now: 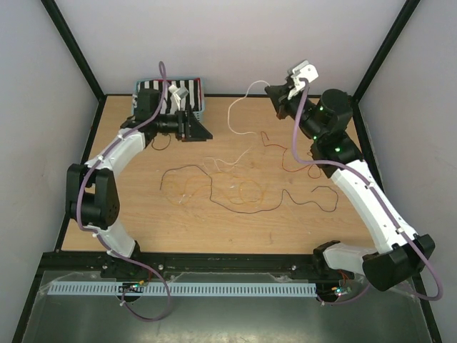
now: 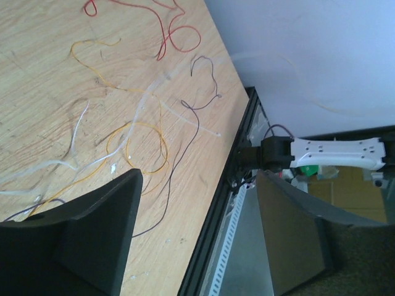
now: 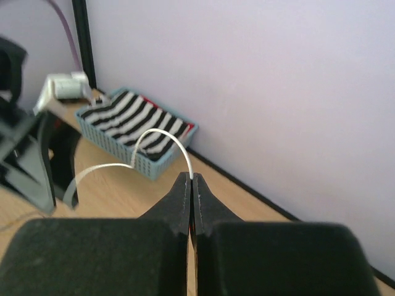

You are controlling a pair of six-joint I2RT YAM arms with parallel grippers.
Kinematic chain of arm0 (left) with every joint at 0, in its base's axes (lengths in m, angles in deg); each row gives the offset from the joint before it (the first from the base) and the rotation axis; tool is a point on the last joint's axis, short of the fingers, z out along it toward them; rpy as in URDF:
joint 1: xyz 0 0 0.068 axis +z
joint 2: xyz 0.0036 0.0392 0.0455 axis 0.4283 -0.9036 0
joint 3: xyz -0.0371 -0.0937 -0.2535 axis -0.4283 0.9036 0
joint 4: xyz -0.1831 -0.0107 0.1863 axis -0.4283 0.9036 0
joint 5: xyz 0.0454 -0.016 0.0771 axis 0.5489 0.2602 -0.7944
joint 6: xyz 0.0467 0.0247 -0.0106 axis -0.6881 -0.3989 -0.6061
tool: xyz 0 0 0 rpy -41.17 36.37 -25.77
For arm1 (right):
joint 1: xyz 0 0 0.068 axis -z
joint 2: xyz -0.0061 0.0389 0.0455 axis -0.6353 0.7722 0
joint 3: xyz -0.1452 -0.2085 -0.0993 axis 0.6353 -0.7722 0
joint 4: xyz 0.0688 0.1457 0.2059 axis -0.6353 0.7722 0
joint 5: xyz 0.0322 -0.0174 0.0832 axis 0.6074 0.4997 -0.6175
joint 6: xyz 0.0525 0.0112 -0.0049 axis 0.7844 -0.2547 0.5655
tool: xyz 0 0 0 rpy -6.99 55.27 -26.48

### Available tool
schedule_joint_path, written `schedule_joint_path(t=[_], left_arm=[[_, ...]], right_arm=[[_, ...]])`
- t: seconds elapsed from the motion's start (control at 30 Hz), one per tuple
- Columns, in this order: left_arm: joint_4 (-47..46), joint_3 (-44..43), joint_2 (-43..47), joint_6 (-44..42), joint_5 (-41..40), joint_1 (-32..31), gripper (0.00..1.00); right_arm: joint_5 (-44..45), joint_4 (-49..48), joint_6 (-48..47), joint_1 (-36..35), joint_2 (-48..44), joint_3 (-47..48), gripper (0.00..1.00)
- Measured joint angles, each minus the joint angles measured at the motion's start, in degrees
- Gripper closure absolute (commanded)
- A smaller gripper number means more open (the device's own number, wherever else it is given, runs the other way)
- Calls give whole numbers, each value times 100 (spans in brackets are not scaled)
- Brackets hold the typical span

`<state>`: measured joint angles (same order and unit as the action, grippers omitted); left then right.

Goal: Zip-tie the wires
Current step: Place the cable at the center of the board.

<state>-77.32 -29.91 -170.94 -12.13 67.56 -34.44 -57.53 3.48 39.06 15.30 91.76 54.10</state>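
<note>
The wires (image 1: 228,189) lie loose and tangled on the middle of the wooden table: orange, dark, red and pale strands. In the left wrist view they spread out beyond the fingers, with an orange loop (image 2: 142,142) and a red one (image 2: 173,37). My left gripper (image 1: 206,132) (image 2: 200,179) hovers by the basket, open, with nothing between its fingers. My right gripper (image 1: 271,91) (image 3: 192,179) is raised at the back of the table. It is shut on the end of a thin white strand (image 3: 162,137), which arcs away left and down to the table (image 1: 232,114).
A light blue basket (image 1: 203,100) (image 3: 133,160) holding a black-and-white striped cloth stands at the back left, just behind the left gripper. Black frame rails edge the table. A white slotted cable duct (image 1: 214,289) runs along the near side.
</note>
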Motion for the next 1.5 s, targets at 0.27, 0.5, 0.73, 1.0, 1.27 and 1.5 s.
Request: schedule_joint_path(t=[0.27,0.5,0.73,1.0,1.27,1.5], left_arm=[[9,459,186,-389,-459,-236,19],[109,590,208,-605,-1064,-254,19],[684,254,-260,-883,-2083,-254,19],[1394,-1233,-1261,-1755,-2186,-299,21],[1631,-1513,-1893,-2330,-1360,-389,32],[1884,-1556,-2035,-2804,-1294,-881,31]], right_arm=[[101,9,479,0,-22,592,100],[382,66,654,0,-31,721,100],[675,267,494,0,-391,433,100],[872,678,295,0,-1283,-166,100],[879,1073,304,0,-1926,-546,100],[780,1211,472,0,-2249,-953,100]])
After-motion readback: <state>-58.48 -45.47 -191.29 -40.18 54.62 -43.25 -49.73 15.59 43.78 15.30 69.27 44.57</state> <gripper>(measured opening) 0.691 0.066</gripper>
